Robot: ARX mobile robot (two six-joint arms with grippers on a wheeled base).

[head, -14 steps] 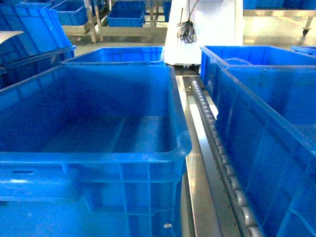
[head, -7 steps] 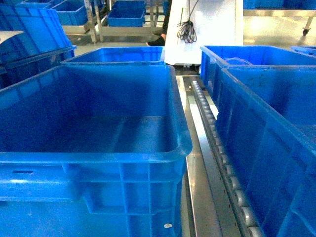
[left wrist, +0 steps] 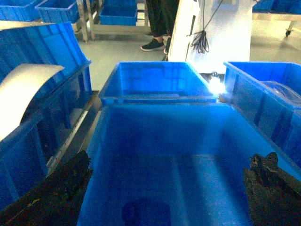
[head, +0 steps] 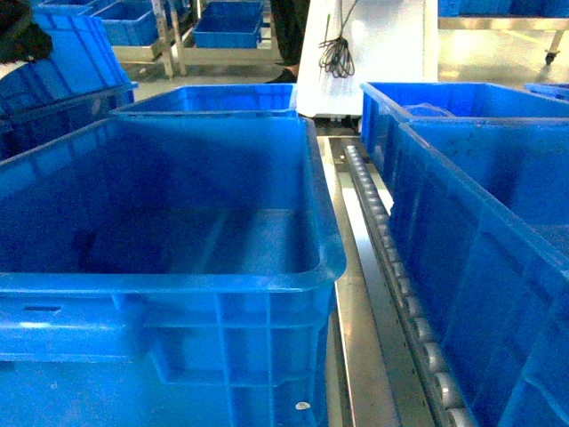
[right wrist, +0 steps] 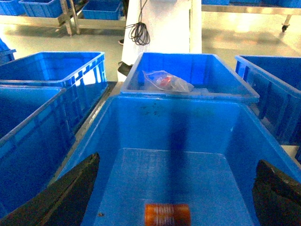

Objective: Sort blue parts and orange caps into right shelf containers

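While both arms hang over bins, only the left shows in head view. Left gripper: jaws spread wide, empty, above near left bin; bin floor bare apart from dark shadow. Right gripper: jaws spread wide, empty, above near right shelf container. Orange cap lies on that container's floor, near front edge, between jaws but untouched. Container directly behind it holds clear bag with something reddish inside. Shelf roller rail runs between bin rows. No blue parts visible.
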